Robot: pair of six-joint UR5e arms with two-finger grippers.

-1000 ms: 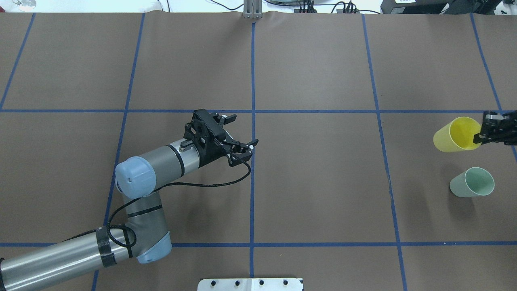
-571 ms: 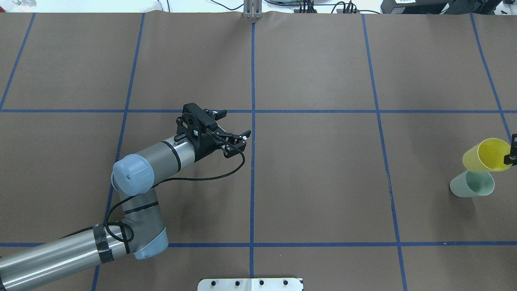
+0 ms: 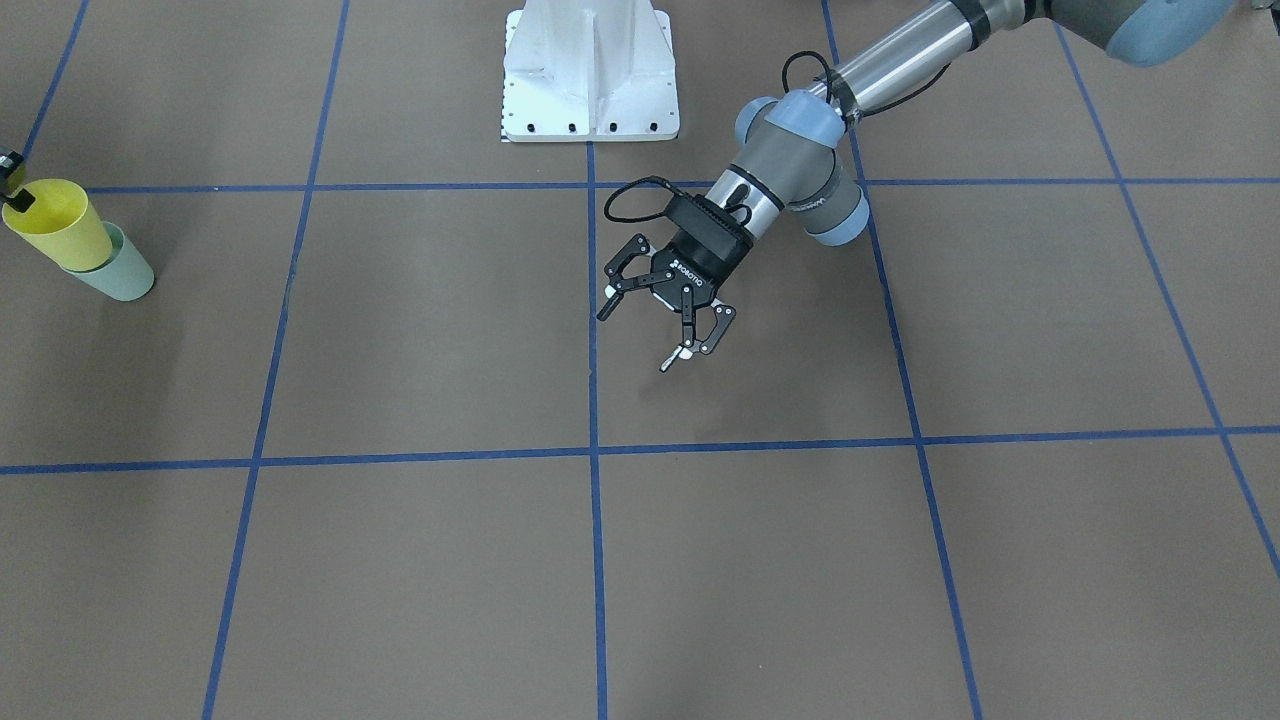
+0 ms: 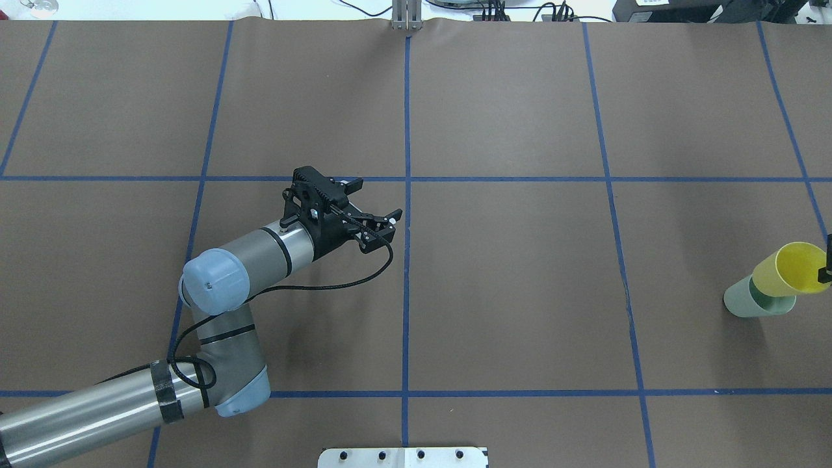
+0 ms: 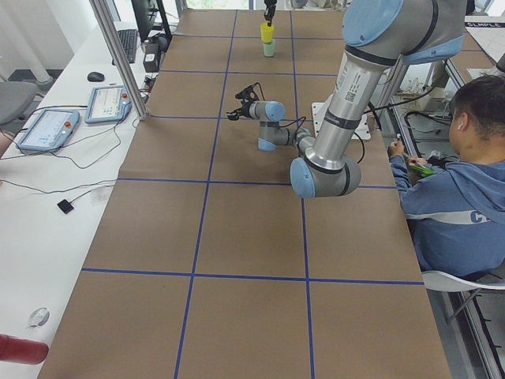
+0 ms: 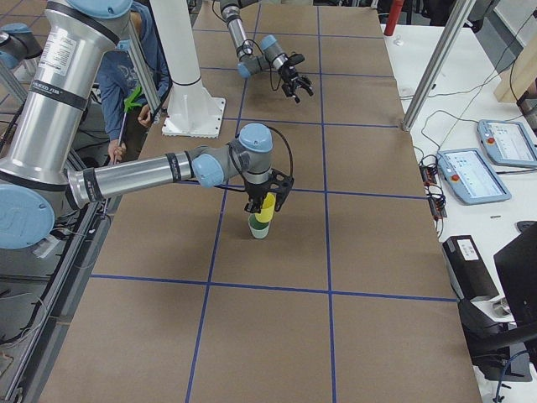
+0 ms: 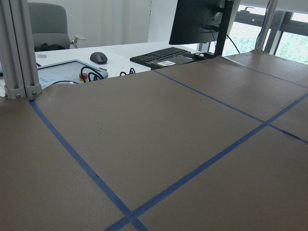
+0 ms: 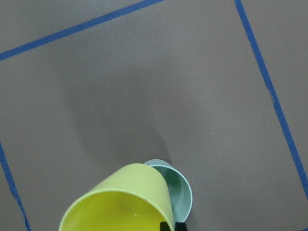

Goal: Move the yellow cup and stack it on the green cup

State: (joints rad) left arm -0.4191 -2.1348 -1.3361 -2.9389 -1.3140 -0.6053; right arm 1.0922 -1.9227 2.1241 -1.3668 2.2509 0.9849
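At the far right end of the robot's table, the small bright yellow plastic tumbler (image 4: 783, 270) hangs tilted over the pale mint-green plastic tumbler (image 4: 738, 302), its narrow base at or just inside the green cup's mouth. The right gripper (image 6: 268, 195) pinches the yellow cup by its rim wall; the wrist camera shows one black fingertip (image 8: 167, 225) at the lip, and that off-centre hold appears to be why the cup leans rather than hangs plumb. The green cup stands upright on the table, mouth up. Whether the two cups touch cannot be told. The stack is judged close but not seated: the yellow cup needs to be levelled and lowered before it is let go, or it may wedge crooked or tip the green one.

The left gripper (image 3: 635, 340) hovers near the table's middle, fingers spread wide and holding nothing, well apart from both cups and out of the working arm's way.

The table (image 4: 520, 292) is covered in brown paper marked into large squares with blue tape. A white mounting plate (image 3: 590, 70) sits at the robot's side. Beyond the paper, white benches carry a keyboard (image 7: 161, 55), a mouse (image 7: 98, 57) and tablet-like control pendants (image 5: 106, 103), and a person in a blue hooded top (image 5: 454, 189) sits beside the robot.
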